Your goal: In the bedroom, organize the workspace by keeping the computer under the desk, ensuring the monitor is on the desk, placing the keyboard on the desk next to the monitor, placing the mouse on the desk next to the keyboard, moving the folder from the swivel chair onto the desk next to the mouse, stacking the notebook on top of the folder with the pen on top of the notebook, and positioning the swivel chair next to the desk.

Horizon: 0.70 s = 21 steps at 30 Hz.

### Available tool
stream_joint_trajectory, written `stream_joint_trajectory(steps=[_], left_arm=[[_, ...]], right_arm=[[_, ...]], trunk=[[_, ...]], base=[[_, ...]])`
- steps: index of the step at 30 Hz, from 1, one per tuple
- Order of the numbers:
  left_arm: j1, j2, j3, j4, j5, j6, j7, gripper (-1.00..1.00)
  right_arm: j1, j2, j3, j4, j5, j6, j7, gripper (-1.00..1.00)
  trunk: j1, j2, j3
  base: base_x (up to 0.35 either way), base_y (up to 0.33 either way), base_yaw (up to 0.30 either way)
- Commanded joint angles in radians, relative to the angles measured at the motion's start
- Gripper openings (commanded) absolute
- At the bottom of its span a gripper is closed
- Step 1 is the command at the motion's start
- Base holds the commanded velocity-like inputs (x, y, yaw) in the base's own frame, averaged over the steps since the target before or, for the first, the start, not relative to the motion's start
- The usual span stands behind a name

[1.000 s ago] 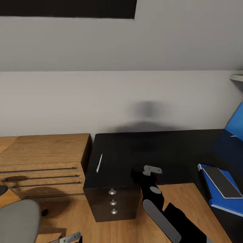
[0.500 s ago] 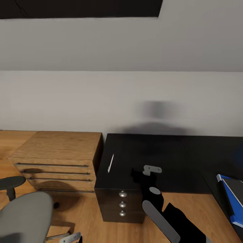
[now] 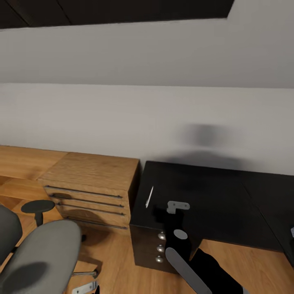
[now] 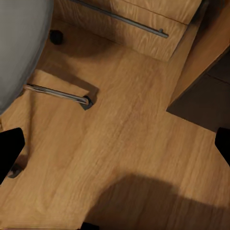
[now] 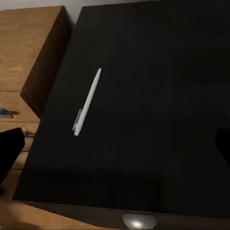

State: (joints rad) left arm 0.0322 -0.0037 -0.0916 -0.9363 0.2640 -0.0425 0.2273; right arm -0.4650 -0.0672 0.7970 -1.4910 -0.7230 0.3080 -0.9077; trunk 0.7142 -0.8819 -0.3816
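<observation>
Pen lies near the table's left end, and the view has swung left since a second ago, folder gone from frame, swivel chair looming; right gripper hovers over it, fingers spread wide and empty, likely next pickup.

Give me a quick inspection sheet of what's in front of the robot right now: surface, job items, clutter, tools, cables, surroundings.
Surface: desk, glossy black top, three silver knobs on its drawer front.
Job's things: pen lying flat on the desk near the end beside the wooden chest; swivel chair on the floor in front of the wooden chest, apart from the desk.
Clutter: nothing seen.
Tools: right tool above the desk, open, pen ahead of it; left tool over bare floor, open, empty.
Cables: nothing seen.
Surroundings: wooden chest beside the desk, plank floor, grey wall.
</observation>
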Motion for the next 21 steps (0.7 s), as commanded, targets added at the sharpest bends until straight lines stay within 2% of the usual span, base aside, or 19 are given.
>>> stream_joint_trajectory(steps=[1, 16, 21], left_arm=[[0.0, 0.001, -0.003, -0.001, 0.011, -0.004, 0.006, 1.0], [0.0, 0.0, -0.003, -0.002, 0.011, -0.005, 0.006, 1.0], [0.0, 0.0, -0.003, -0.002, 0.01, -0.005, 0.006, 1.0]], right_arm=[[-0.001, 0.0, 0.002, -0.002, -0.003, 0.007, -0.007, 1.0], [-0.001, 0.003, 0.003, -0.002, -0.001, 0.007, -0.007, 1.0], [-0.001, 0.003, 0.003, -0.003, -0.001, 0.008, -0.008, 1.0]], trunk=[[0.0, -0.001, -0.002], [0.0, -0.001, -0.016], [0.0, -0.001, -0.018]], base=[[0.0, 0.0, 0.249], [0.0, 0.0, 0.209], [0.0, 0.0, 0.07]])
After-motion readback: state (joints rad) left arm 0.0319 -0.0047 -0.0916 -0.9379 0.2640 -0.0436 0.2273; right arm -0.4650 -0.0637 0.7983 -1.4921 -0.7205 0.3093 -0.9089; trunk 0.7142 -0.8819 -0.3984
